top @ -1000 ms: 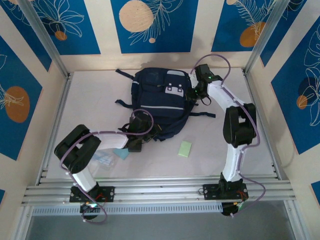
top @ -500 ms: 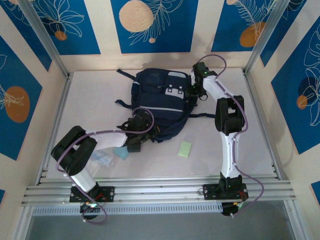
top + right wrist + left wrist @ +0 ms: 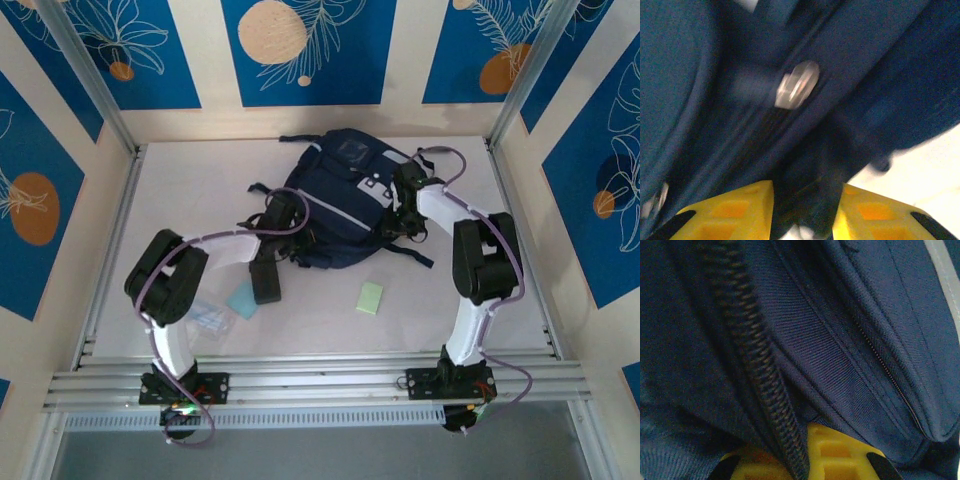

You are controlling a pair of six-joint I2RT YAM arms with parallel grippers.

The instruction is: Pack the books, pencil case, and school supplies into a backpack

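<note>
A navy backpack [image 3: 340,215] lay on the white table [image 3: 330,330] between the two claws. The left claw [image 3: 283,213] was pressed together on the backpack's left edge, a coiled zipper [image 3: 765,380] running down into its yellow fingers [image 3: 840,450]. The right claw [image 3: 405,208] pinched a dark fold on the backpack's right side, close to a silver rivet [image 3: 797,91]. A light blue pad [image 3: 243,298] lay near the left claw, toward the arm bases. A pale green pad [image 3: 370,297] lay between the backpack and the arm bases.
</note>
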